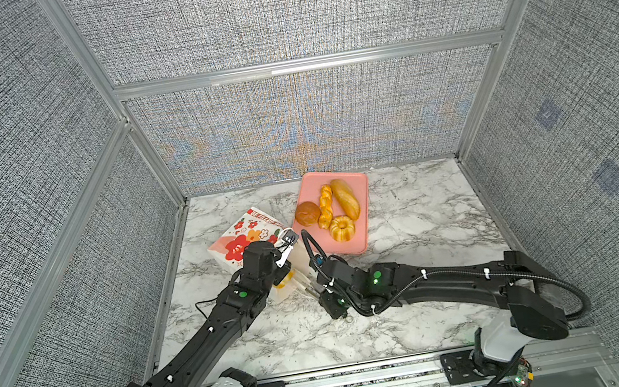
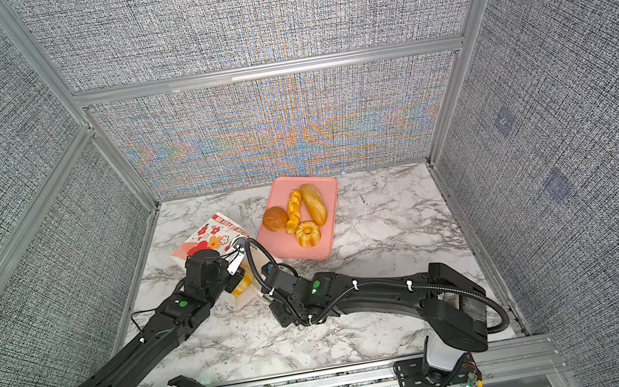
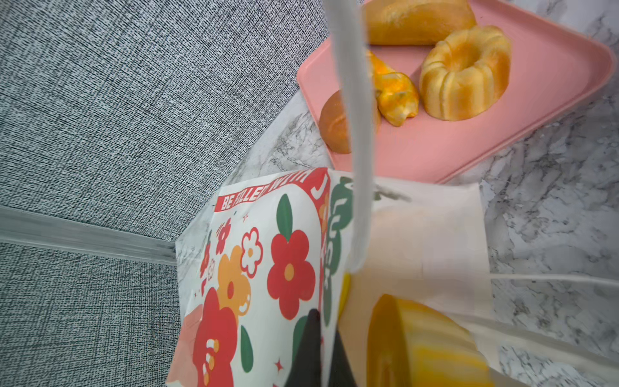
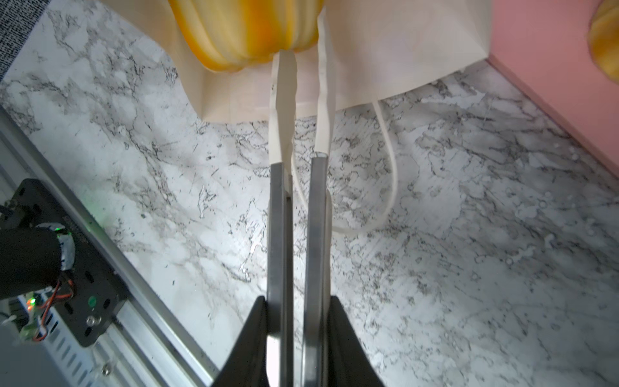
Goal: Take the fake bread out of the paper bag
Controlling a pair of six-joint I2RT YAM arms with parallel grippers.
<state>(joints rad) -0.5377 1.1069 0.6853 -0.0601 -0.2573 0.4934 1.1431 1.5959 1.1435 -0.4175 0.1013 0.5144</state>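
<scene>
metal fingers (image 4: pixel 280 207) of the right gripper (image 4: pixel 303 57), white at the tips, were seen a narrow gap apart. their tips were laid against a ridged yellow roll (image 4: pixel 248 30) at the mouth of the paper bag (image 4: pixel 402 50). whether its edge was pinched could not be told. a cord handle (image 4: pixel 390 174) was looped on the marble table (image 4: pixel 469 268) below, and one strand appeared to pass between the fingers.

the left gripper (image 1: pixel 285 249) was closed tight on the bag's upper lip or handle; which of the two could not be told. the bag was thus kept on its side, its mouth turned toward 5 o'clock in both top views.

at 2 o'clock from the bag, four pieces of the fake bread were laid on a pink tray (image 1: pixel 358 243): a round bun (image 1: pixel 307 213), a twisted stick (image 1: pixel 325 205), a long loaf (image 1: pixel 345 199) and a ring cake (image 1: pixel 342 228).

the step in hand was judged to be the drawing out of the fifth piece. a firm grip on the roll, free of the cord, would be called for next. the roll would then be pulled toward 5 o'clock and carried to the tray's bare near corner. whatever lay deeper in the bag was hidden.
</scene>
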